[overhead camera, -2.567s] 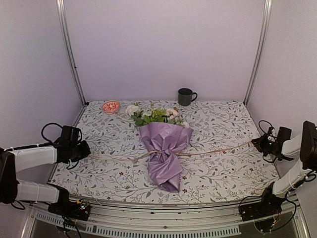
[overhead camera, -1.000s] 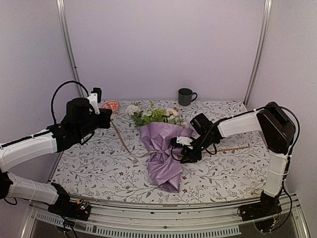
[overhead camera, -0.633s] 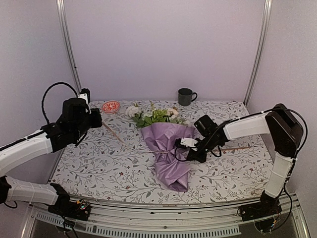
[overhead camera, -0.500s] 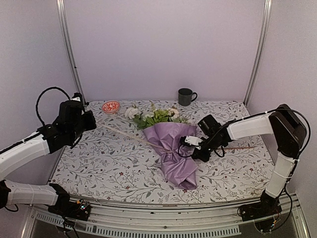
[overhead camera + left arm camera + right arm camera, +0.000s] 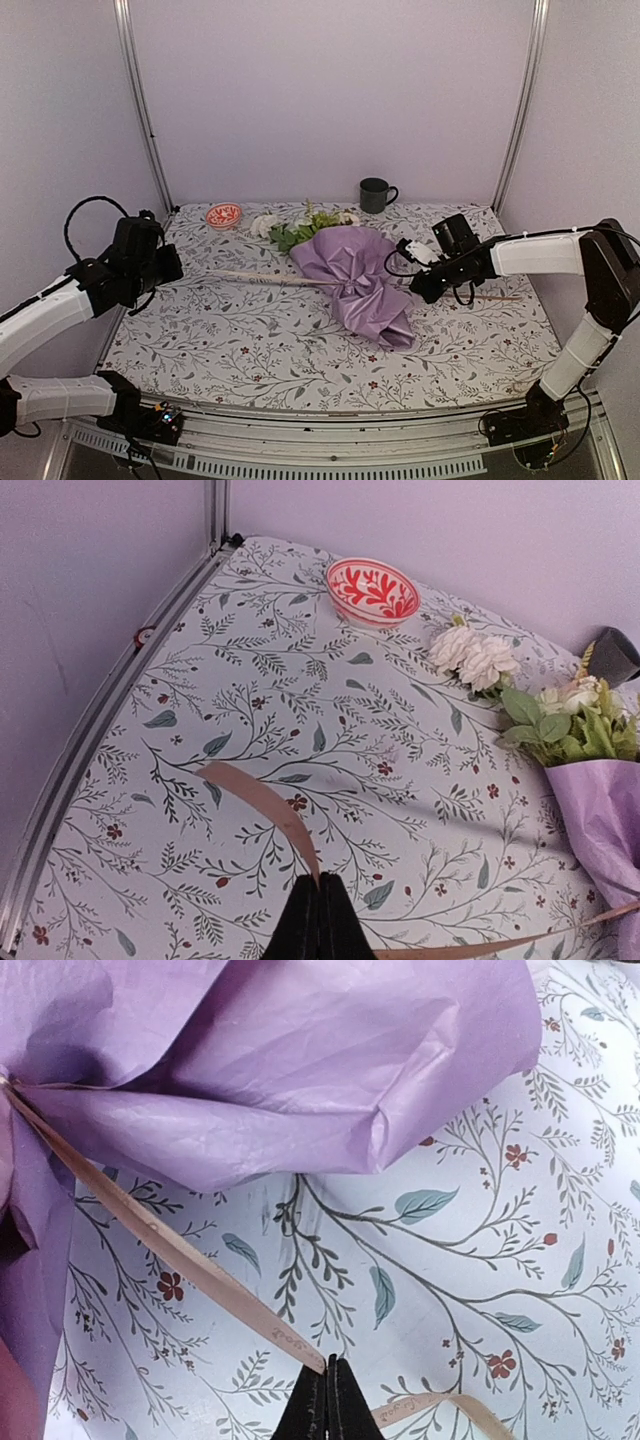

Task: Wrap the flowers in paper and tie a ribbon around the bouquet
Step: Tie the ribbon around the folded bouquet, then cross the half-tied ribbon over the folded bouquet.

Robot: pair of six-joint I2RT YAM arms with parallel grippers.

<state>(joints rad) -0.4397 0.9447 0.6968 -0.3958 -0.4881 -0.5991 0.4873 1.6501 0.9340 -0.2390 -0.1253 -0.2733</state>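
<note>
The right gripper (image 5: 327, 1362) is pressed together, pinching the ribbon (image 5: 170, 1245) just to the right of the bouquet (image 5: 355, 275). From its tips the beige strand runs straight to the cinch in the lilac paper (image 5: 300, 1070), and a slack tail curls off on the side away from the bouquet.

The left gripper (image 5: 318, 880), well to the bouquet's left, is likewise closed on the ribbon. 1 twisted length rises to its tips, and the strand runs on toward the bouquet's waist.

The ribbon seems to wrap that waist, though any knot is too small to make out. The bouquet lies on its side on the floral table cloth (image 5: 250, 330), with the flowers (image 5: 300, 225) at its far left end.

A red-patterned bowl (image 5: 372, 588) sits beyond the bouquet to its left, and a dark mug (image 5: 375, 195) sits beyond it to its right.
</note>
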